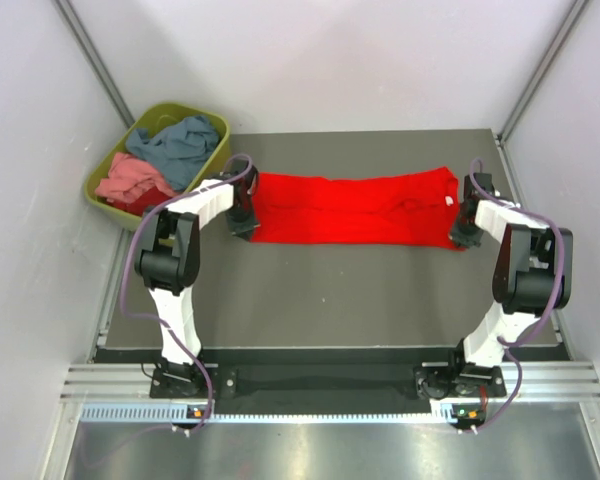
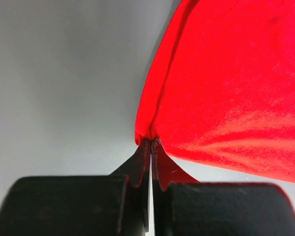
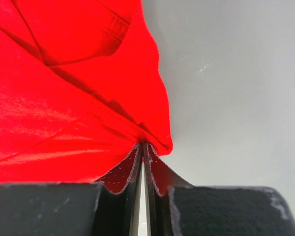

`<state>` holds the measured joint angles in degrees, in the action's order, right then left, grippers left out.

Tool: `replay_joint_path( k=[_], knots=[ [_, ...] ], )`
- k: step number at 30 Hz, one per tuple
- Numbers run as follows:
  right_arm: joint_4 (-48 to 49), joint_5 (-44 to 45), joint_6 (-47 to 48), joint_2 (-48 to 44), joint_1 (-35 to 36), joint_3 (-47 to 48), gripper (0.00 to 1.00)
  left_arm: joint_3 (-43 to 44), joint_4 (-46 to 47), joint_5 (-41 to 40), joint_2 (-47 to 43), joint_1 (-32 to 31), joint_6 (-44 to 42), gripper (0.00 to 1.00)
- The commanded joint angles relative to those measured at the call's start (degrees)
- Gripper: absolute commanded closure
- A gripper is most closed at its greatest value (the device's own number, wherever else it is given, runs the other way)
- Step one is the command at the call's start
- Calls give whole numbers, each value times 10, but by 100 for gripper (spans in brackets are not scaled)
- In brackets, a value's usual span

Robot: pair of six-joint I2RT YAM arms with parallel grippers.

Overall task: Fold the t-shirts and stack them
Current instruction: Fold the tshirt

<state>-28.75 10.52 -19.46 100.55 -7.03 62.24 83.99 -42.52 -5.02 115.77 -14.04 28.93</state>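
Observation:
A bright red t-shirt (image 1: 355,208) lies stretched in a long band across the grey table, a white neck label near its right end. My left gripper (image 1: 245,226) is shut on the shirt's left end; in the left wrist view the red cloth (image 2: 226,83) is pinched at the fingertips (image 2: 151,141). My right gripper (image 1: 464,236) is shut on the shirt's right end; in the right wrist view the cloth (image 3: 73,98) bunches into the closed tips (image 3: 143,144). More t-shirts, slate blue-grey (image 1: 183,146), salmon pink (image 1: 130,176) and darker red, lie heaped in the tub.
An olive-green plastic tub (image 1: 216,152) stands off the table's far left corner, against the white wall. White walls close in both sides. The dark grey table (image 1: 340,290) spreads between the shirt and the arm bases at the near edge.

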Motion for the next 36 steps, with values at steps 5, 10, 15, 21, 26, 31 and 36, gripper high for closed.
replay_joint_path(
  k=[5, 10, 15, 21, 26, 31, 36],
  knots=[
    [-35, 56, 7, -26, -17, -25, 96, -49, -9, -39, -17, 3, 2, 100],
    [-38, 69, 7, -58, -18, -57, 96, -88, -19, -58, -50, 3, 2, 100],
    [-39, 70, 7, -83, -19, -76, 96, -138, -19, -65, -93, 2, 1, 100],
    [-65, 50, 12, -118, -18, -39, 91, -119, -47, -68, -124, 2, -8, 80],
    [-82, -1, 37, -162, -17, 10, 80, -42, -94, -53, -147, 1, -17, 67],
    [12, -167, 82, -181, 15, 46, 69, 21, -90, 38, -171, -1, -44, 64],
    [77, -208, 136, -130, 84, 110, 60, 29, -34, 207, -179, -2, -57, 64]
  ],
)
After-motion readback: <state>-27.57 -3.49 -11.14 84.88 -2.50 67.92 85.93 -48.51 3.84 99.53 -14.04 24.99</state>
